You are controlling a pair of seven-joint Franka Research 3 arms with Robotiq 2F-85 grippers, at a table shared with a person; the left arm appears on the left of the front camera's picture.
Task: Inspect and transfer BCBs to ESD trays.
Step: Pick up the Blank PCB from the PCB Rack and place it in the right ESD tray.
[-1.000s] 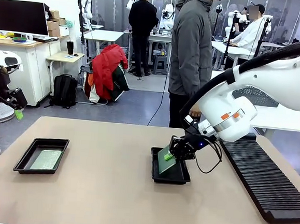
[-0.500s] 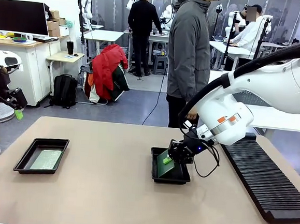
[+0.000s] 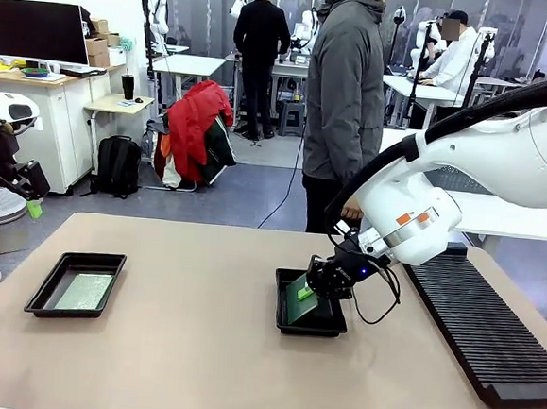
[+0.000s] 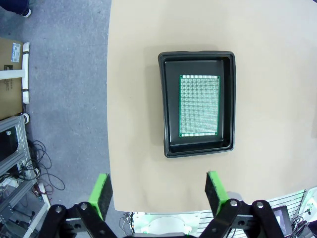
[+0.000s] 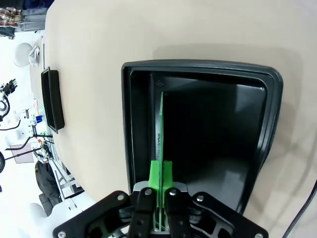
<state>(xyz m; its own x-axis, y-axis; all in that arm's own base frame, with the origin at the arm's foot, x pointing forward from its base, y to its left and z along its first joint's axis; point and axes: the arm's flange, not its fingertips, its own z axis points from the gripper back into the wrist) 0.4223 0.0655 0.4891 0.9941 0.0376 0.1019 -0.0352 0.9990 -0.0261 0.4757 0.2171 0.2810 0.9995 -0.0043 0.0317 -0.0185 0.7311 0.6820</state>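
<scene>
My right gripper [image 3: 306, 289] is shut on the top edge of a green BCB [image 3: 298, 303]. The board stands tilted with its lower edge inside the middle ESD tray [image 3: 308, 329]. In the right wrist view the BCB [image 5: 161, 124] is edge-on between my shut gripper [image 5: 161, 181], near the left wall of the black tray [image 5: 198, 65]. A second ESD tray [image 3: 43, 296] at the table's left holds a BCB [image 3: 85, 291] lying flat. My left gripper [image 3: 3, 204] hangs open off the table's left edge, high above that tray [image 4: 166, 99] and its speckled BCB [image 4: 199, 105], with the gripper [image 4: 158, 193] holding nothing.
A long black ribbed rack [image 3: 482, 320] lies along the table's right side. A person in a grey jacket [image 3: 345, 96] stands at the far edge behind the middle tray, one hand [image 3: 353, 210] low. The table's left edge [image 4: 110, 124] borders open floor.
My right gripper has sunk slightly down and to the left, setting the BCB a little deeper into the middle tray. The left arm has stayed where it was.
</scene>
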